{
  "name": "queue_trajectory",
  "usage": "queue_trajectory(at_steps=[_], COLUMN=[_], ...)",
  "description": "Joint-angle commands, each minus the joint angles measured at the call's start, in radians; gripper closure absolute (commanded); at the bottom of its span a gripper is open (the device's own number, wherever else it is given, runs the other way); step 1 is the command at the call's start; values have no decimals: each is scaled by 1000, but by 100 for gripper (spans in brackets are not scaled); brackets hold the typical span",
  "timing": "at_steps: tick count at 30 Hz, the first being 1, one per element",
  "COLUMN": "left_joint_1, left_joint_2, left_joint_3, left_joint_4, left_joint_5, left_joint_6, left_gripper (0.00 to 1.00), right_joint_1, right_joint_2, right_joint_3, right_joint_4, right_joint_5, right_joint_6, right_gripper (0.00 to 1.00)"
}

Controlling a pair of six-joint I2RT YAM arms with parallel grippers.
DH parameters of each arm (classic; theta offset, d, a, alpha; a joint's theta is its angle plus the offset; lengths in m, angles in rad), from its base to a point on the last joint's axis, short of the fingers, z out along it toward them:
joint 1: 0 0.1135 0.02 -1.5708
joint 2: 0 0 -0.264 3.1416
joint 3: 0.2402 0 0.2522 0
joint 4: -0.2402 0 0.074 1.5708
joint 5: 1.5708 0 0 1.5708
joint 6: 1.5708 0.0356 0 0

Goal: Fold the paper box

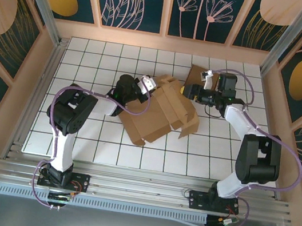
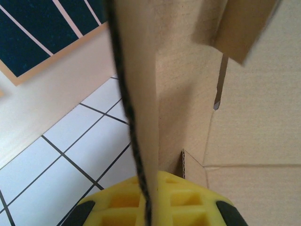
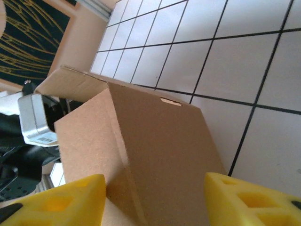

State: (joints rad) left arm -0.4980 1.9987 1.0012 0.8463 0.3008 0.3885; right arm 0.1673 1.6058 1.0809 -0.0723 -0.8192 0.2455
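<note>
Left claw (image 2: 148, 200): clamped on the box (image 1: 155, 119) wall, ten o'clock side.
Right claw (image 3: 150, 197): held apart, two o'clock side.
Risk: wall torn if tugged crosswise.

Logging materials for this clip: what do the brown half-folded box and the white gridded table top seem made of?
Brown half-folded box: corrugated cardboard, matte; fluting shows at a cut edge. White gridded table top: smooth, possibly tile or printed board.

White gridded tabletop (image 1: 206, 163); dark teal wall panels (image 1: 140, 1) (gold, pink leaf motifs); aluminium rail (image 1: 138, 189) at near edge.
</note>
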Motion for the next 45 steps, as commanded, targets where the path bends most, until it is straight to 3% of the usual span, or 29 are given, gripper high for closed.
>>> queue_trajectory(at_steps=[1, 5, 11, 17, 19, 26, 29, 34, 40, 42, 45], left_joint_1=[-7, -7, -13, -44, -51, -51, -51, -51, -22, 13, 77], left_joint_2=[15, 18, 3, -14, -13, -28, -56, -113, -273, -335, -407], left_joint_3=[40, 69, 143, 139, 135, 101, 82, 54, -94, -128, -164], left_joint_4=[-12, -59, -263, -387, -419, -413, -405, -443, -313, -279, -222], left_joint_5=[26, 35, 52, 11, -7, -71, -47, 5, -21, 3, -4], left_joint_6=[35, 50, 99, 99, 99, 79, 62, 35, -96, -197, -453], left_gripper=[100, 100, 100, 92, 82, 69, 46, 30, 20, 20, 18], right_joint_1=[16, 30, 45, 115, 145, 221, 244, 302, 357, 367, 374], right_joint_2=[8, 21, 15, -22, -31, -41, -43, -48, -37, -34, -31], right_joint_3=[-28, -34, -35, -33, -27, -5, -3, 2, 23, 35, 48], right_joint_4=[75, 71, 63, 72, 62, 34, 29, 20, -7, -18, -24], right_joint_5=[-54, -40, 57, 238, 311, 479, 532, 630, 717, 726, 736], right_joint_6=[38, 38, 34, -16, -42, -118, -136, -186, -237, -242, -243], right_gripper=[44, 40, 50, 56, 57, 57, 57, 57, 57, 56, 56])
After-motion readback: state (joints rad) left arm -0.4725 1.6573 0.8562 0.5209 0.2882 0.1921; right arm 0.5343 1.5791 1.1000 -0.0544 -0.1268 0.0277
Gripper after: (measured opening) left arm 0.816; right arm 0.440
